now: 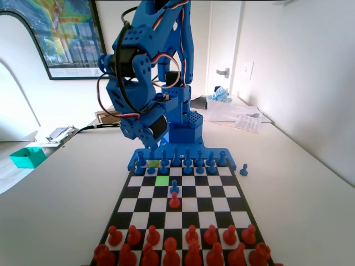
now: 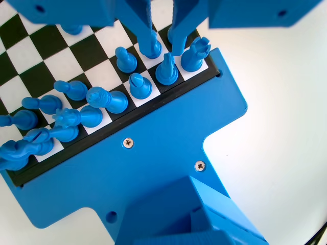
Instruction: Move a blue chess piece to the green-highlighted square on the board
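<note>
In the fixed view, the green-highlighted square [image 1: 162, 180] was seen on the board [image 1: 237, 206], one row in front of the blue pawn row, with the gripper [image 1: 148, 148] low over that row's left part.

In the wrist view, the fingers [image 2: 148, 30] were parted, nothing gripped; a blue chess piece [image 2: 152, 49] stood upright beside the left one, on a white square over the pale worktop [image 2: 276, 102].

Black-and-white checkered flat chessboard [image 1: 222, 191] with black border, joined to blue plastic base [image 2: 168, 153]. One bright saturated green square [image 1: 162, 180]; duller yellow-green square [image 1: 153, 163]. Small blue plastic pieces [image 2: 126, 59]; red plastic pieces [image 1: 170, 244]. White table [image 1: 299, 183].
</note>
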